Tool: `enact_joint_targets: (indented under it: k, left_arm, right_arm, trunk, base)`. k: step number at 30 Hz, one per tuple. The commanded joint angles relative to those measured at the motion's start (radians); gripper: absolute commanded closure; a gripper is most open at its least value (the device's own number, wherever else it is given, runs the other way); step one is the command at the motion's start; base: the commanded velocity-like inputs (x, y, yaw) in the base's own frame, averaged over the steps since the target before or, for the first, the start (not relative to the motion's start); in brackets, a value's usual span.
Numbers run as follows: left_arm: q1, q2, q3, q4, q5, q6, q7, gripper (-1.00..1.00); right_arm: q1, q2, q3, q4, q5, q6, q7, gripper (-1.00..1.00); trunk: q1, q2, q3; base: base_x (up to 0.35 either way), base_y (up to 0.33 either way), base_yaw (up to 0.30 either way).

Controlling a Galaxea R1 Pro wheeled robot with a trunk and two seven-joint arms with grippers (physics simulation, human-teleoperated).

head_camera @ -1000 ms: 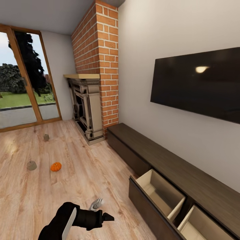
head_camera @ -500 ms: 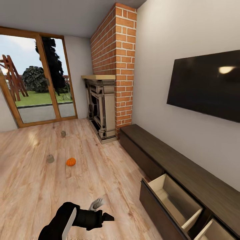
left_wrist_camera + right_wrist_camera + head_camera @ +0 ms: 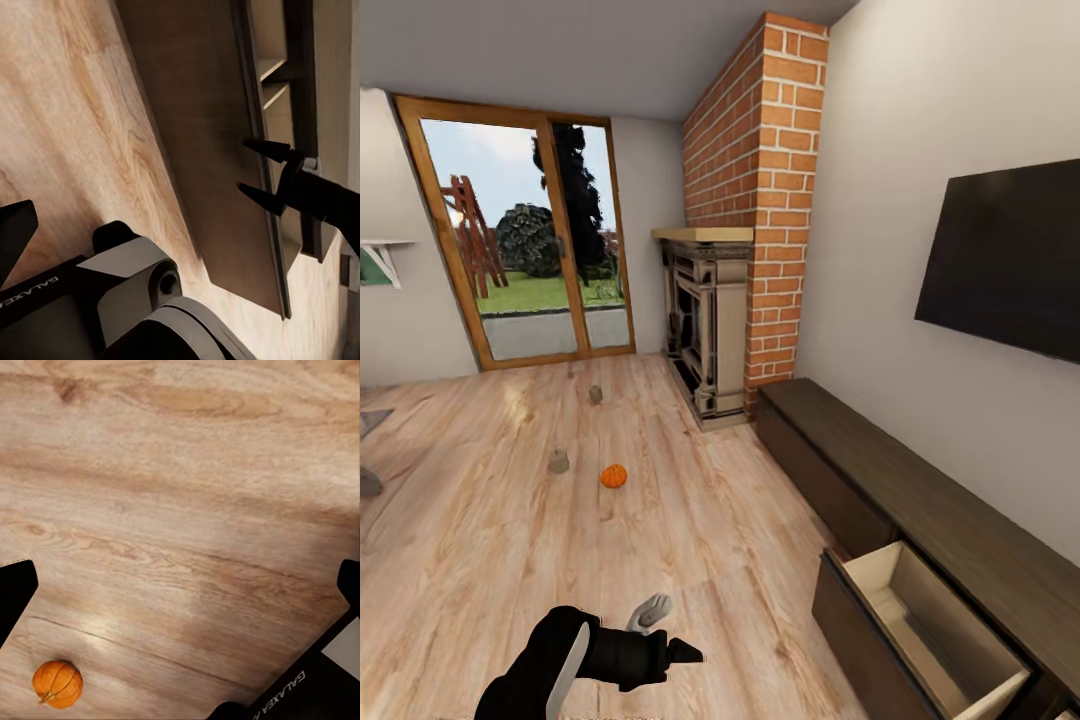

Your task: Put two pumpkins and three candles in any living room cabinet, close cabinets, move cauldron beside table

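A small orange pumpkin (image 3: 614,476) lies on the wooden floor mid-room, far ahead of my arm. Two stubby grey candles (image 3: 559,461) (image 3: 596,394) stand on the floor near it. The right wrist view has a pumpkin (image 3: 58,684) on bare floorboards beyond my open right gripper (image 3: 187,570). The long dark-brown cabinet (image 3: 920,500) runs along the right wall, and one drawer (image 3: 935,625) is pulled out. My left gripper (image 3: 682,652) hangs low in front, open and holding nothing, near the cabinet front (image 3: 210,150). The cauldron and the table are out of view.
A fireplace (image 3: 705,330) with a brick chimney (image 3: 780,200) stands in the far corner beside glass doors (image 3: 530,250). A black TV (image 3: 1010,260) hangs above the cabinet. A grey object (image 3: 368,483) sits at the left edge. Open floor stretches between me and the pumpkin.
The whole picture has shifted right, so the camera has turned left. More of the glass doors and left wall shows, less of the cabinet. My arm keeps its place in the view.
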Motion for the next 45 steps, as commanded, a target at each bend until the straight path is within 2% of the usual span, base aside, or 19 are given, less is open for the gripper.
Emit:
enact_joint_targets:
  k: [1,22,31,39,41,45]
  left_arm:
    - [0.0,0.0,0.0,0.0,0.0,0.001,0.0,-1.0]
    - [0.0,0.0,0.0,0.0,-0.002,0.0,0.0,-1.0]
    - [0.0,0.0,0.0,0.0,-0.002,0.0,0.0,-1.0]
    - [0.0,0.0,0.0,0.0,-0.003,0.0,0.0,-1.0]
    - [0.0,0.001,0.0,0.0,-0.003,0.0,0.0,-1.0]
    - [0.0,0.001,0.0,0.0,-0.003,0.0,0.0,-1.0]
  right_arm:
    - [0.0,0.0,0.0,0.0,0.0,0.0,0.0,-1.0]
    - [0.0,0.0,0.0,0.0,0.001,-0.001,0.0,-1.0]
    - [0.0,0.01,0.001,0.0,0.001,-0.001,0.0,-1.0]
    - [0.0,0.011,0.005,0.0,0.002,-0.073,0.001,-1.0]
    - [0.0,0.011,0.021,0.0,0.008,-0.083,0.001,-1.0]
    - [0.0,0.011,0.102,0.001,0.034,-0.093,0.0,-1.0]
  trunk:
    - [0.0,0.0,0.001]
    - [0.0,0.0,0.01]
    - [0.0,0.0,0.01]
    - [0.0,0.0,0.01]
    - [0.0,0.0,0.01]
    - [0.0,0.0,0.01]
  base:
    - [0.0,0.0,0.278]
    - [0.0,0.0,0.279]
    - [0.0,-0.005,0.288]
    - [0.0,-0.19,0.151]
    - [0.0,-0.079,0.017]
    - [0.0,-0.025,0.005]
